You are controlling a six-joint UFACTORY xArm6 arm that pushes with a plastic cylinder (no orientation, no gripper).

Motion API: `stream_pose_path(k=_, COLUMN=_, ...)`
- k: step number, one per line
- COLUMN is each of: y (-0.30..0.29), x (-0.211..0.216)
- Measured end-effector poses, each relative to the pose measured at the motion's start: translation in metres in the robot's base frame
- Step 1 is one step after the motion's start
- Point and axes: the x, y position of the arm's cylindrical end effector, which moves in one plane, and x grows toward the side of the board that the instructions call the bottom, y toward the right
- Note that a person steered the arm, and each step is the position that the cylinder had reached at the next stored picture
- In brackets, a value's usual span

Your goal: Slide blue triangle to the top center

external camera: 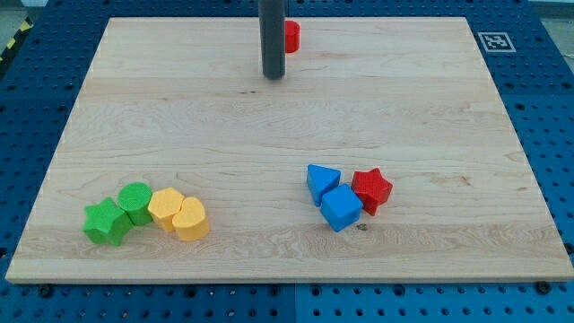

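Observation:
The blue triangle (322,180) lies on the wooden board (287,117) right of centre, toward the view's bottom. It touches a blue cube (341,207) just below and right of it. A red star (371,189) sits against the cube's right side. My tip (273,76) is near the view's top centre, far above and left of the blue triangle, touching no block. A red block (291,36) shows partly behind the rod at the top edge; it is a cylinder.
At the view's bottom left sits a cluster: a green star (106,222), a green round block (136,201), a yellow block (166,207) and a yellow heart (190,219). A black-and-white marker tag (495,41) is just right of the board's top right corner.

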Motion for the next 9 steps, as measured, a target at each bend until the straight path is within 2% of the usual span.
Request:
stream_pose_path(k=2, y=-0.01, x=0.151)
stream_pose_path(k=3, y=-0.01, x=0.181)
stream_pose_path(k=5, y=0.04, x=0.17)
stream_pose_path(k=6, y=0.04, x=0.178)
stream_pose_path(k=7, y=0.043, x=0.206)
stream_pose_path(k=9, y=0.112, x=0.207)
